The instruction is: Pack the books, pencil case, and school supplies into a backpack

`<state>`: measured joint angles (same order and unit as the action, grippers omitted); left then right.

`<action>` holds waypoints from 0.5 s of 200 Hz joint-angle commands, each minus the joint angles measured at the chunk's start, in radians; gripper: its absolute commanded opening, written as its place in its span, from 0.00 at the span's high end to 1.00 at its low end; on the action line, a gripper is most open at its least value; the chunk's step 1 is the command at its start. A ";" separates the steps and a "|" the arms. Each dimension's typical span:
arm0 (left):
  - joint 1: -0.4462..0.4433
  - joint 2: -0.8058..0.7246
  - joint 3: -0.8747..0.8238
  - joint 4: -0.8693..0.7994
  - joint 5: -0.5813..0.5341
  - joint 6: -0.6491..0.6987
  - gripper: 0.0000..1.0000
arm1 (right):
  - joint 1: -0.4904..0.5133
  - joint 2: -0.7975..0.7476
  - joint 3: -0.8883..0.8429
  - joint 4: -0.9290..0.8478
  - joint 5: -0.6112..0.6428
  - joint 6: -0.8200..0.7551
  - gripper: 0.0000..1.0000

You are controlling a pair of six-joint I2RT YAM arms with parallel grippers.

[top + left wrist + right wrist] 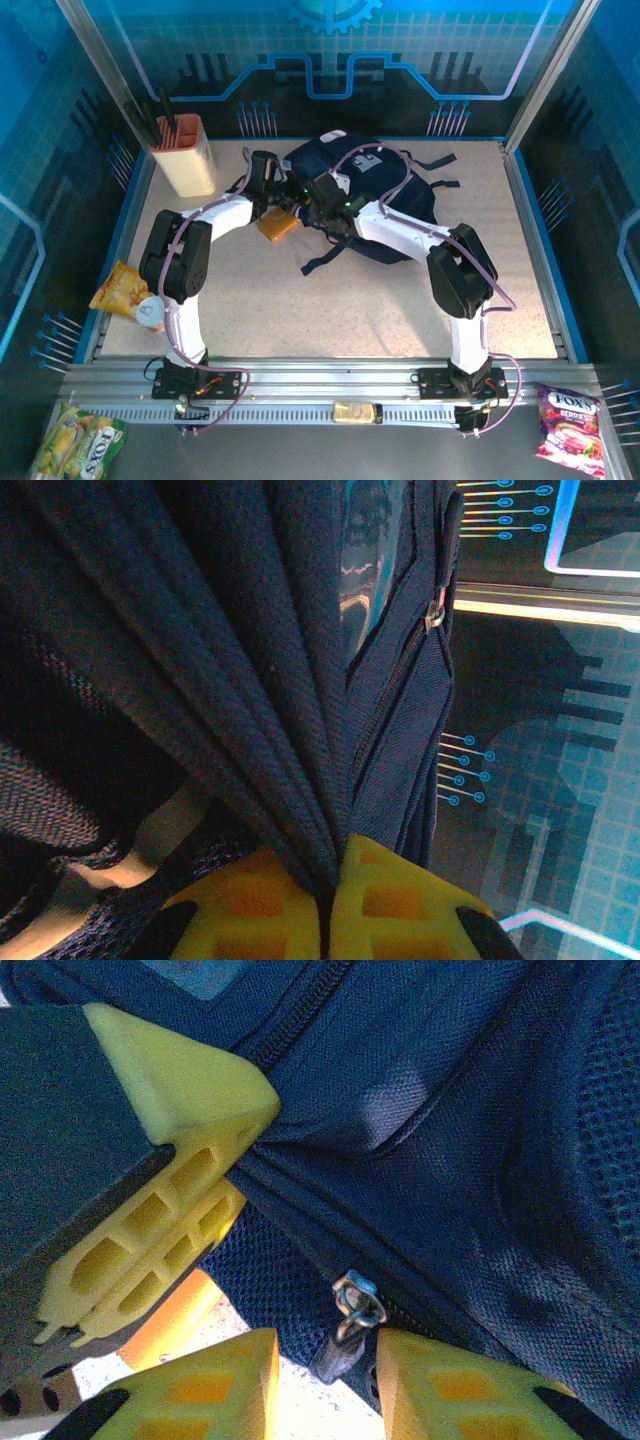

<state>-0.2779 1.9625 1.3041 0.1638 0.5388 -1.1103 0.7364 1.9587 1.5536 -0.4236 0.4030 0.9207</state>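
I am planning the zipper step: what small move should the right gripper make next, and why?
Probably close the right gripper on the zipper pull: the pull hangs between its open jaws, and the left gripper pinches the backpack fabric.

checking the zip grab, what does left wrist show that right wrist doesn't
Left wrist: the left gripper shut on a bunched fold of the backpack, blue wall panel behind. Right wrist: the right gripper open around a zipper pull, the left gripper's fingers pinching fabric, an orange object below. Both: navy backpack fabric and a zipper.
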 commanded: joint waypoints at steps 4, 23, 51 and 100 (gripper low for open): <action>-0.028 -0.048 -0.006 0.061 0.114 -0.011 1.00 | -0.011 0.035 0.042 -0.037 0.056 0.009 0.72; -0.028 -0.047 -0.002 0.058 0.113 -0.013 1.00 | -0.016 0.043 0.051 -0.045 0.062 0.006 0.75; -0.029 -0.045 0.004 0.055 0.112 -0.016 1.00 | -0.021 0.057 0.062 -0.075 0.069 0.007 0.78; -0.032 -0.043 0.017 0.038 0.107 -0.013 1.00 | -0.028 0.093 0.111 -0.125 0.083 0.009 0.78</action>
<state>-0.2798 1.9625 1.3041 0.1635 0.5377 -1.1206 0.7322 2.0041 1.6176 -0.5056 0.4309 0.9207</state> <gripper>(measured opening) 0.077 0.216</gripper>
